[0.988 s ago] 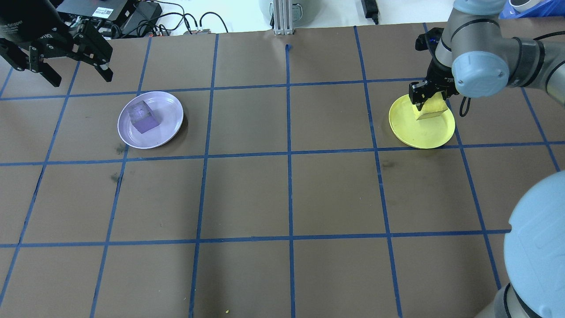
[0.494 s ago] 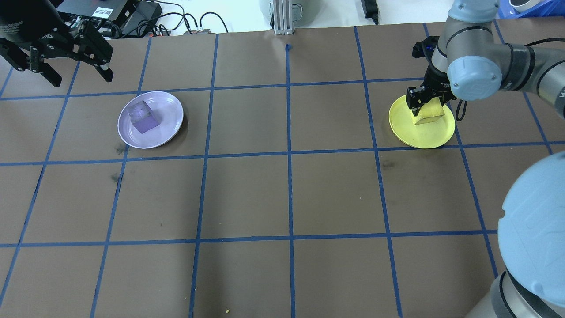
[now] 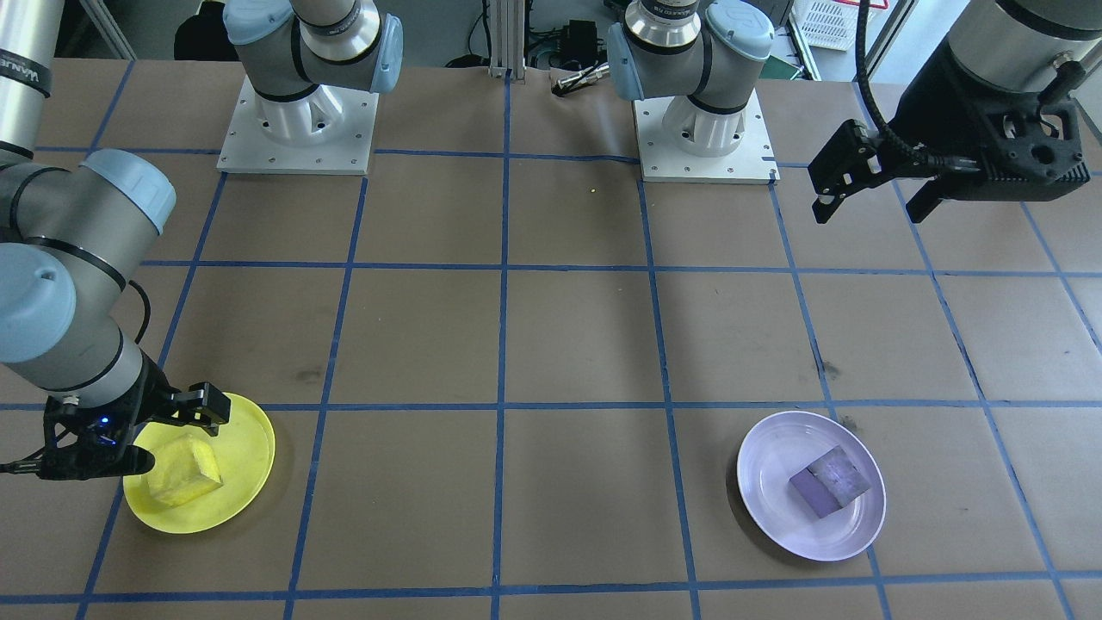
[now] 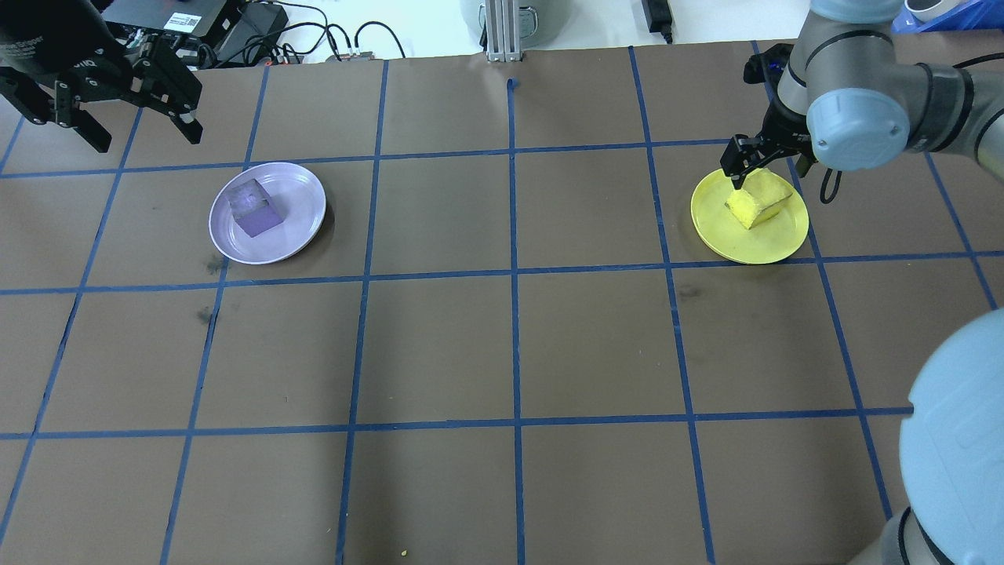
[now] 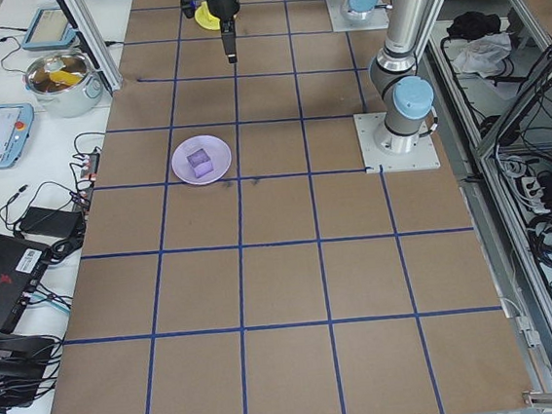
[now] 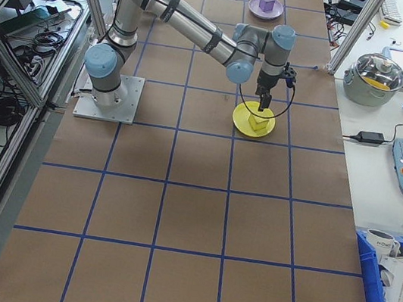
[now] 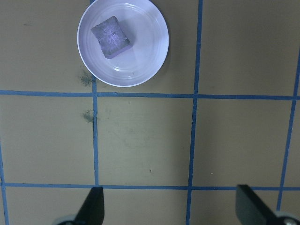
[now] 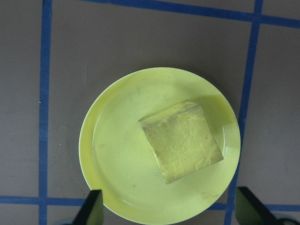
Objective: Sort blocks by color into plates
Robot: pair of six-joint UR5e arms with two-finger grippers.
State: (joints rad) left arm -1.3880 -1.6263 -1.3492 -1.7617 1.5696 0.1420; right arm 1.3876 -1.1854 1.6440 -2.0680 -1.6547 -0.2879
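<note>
Since both blocks already sit in matching plates, sorting looks done; what's left is probably just pulling the arms clear.

Yellow block [image 4: 756,202] lies flat on the yellow plate [image 4: 722,235], toward the far half, rotated against the grid lines. Right gripper [image 4: 765,161] is directly above it, fingers spread wide with nothing between them; the right wrist view shows both fingertips [image 8: 93,208] well outside the block's edges, block straight below and clear of them. So the block is released, and a straight-up retreat should not snag it.

Purple block [image 4: 253,207] rests in the lavender plate [image 4: 302,224], off-centre toward the plate's left side in the overhead view. Left gripper [image 4: 118,106] hangs well apart from it, toward the table's far left corner, jaws open and empty. Left wrist view has plate and block at the top of frame, so they lie ahead of the fingers, not under them.

Right arm is nearer yellow, left nearer purple.
</note>
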